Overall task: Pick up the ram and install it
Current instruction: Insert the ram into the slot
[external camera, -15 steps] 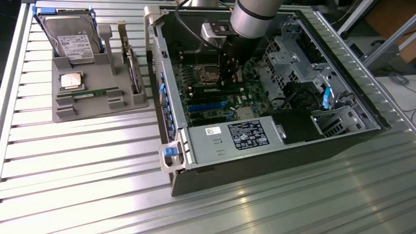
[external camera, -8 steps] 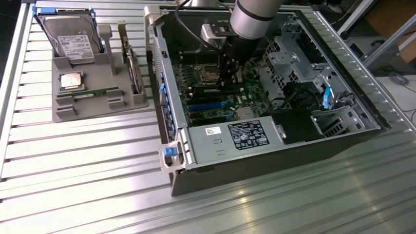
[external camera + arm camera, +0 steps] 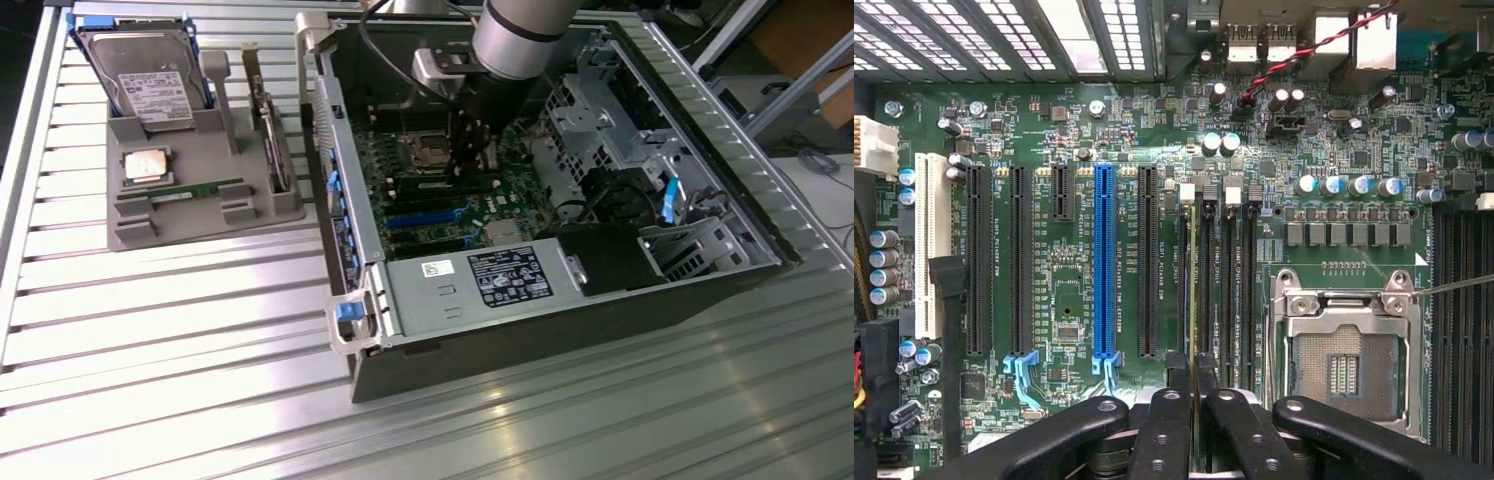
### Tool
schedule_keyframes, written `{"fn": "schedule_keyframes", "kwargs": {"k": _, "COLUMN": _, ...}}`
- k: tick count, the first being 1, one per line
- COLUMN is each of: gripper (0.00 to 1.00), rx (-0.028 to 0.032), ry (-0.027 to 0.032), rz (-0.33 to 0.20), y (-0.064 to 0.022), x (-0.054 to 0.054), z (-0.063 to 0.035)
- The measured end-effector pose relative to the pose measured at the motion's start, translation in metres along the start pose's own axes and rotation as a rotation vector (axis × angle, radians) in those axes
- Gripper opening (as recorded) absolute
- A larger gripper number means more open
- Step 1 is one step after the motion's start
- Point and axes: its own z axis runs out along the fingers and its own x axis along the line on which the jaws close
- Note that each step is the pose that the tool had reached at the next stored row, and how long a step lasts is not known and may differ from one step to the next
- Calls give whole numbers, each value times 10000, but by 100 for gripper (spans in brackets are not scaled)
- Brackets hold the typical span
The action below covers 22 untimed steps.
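Ribbed metal table (image 3: 160, 330) with loaded grey holder beside open case (image 3: 534, 340); claw (image 3: 1194, 420) clamped on the ram (image 3: 1194, 300), edge-down over memory slots (image 3: 1226, 280), case walls close.

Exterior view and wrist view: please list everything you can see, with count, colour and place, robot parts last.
table: one, silver ribbed metal, under everything
holder: one, grey, exterior view's left
hard drive: one, silver, upright at the holder's back
CPU: one, silver, on the holder
card: one, upright at the holder's side nearest the case
spare ram: one, green, lying in the holder
case: one, dark, open, centre
power supply: one, silver, inside the case
motherboard: one, green, case floor
held ram: one, green, edge-on over the memory slots
arm: one, grey, reaching into the case
pincer: one, black, shut on the held ram
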Motion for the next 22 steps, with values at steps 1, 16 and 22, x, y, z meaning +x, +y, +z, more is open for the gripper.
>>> {"fn": "schedule_keyframes", "kwargs": {"k": 1, "gripper": 13, "rx": -1, "ry": 2, "rz": 0, "y": 0, "x": 0, "z": -3}}
{"fn": "schedule_keyframes", "kwargs": {"k": 16, "gripper": 13, "rx": -2, "ry": 3, "rz": -13, "y": -12, "x": 11, "z": -10}}
{"fn": "schedule_keyframes", "kwargs": {"k": 22, "gripper": 13, "rx": -1, "ry": -3, "rz": 49, "y": -13, "x": 6, "z": -1}}
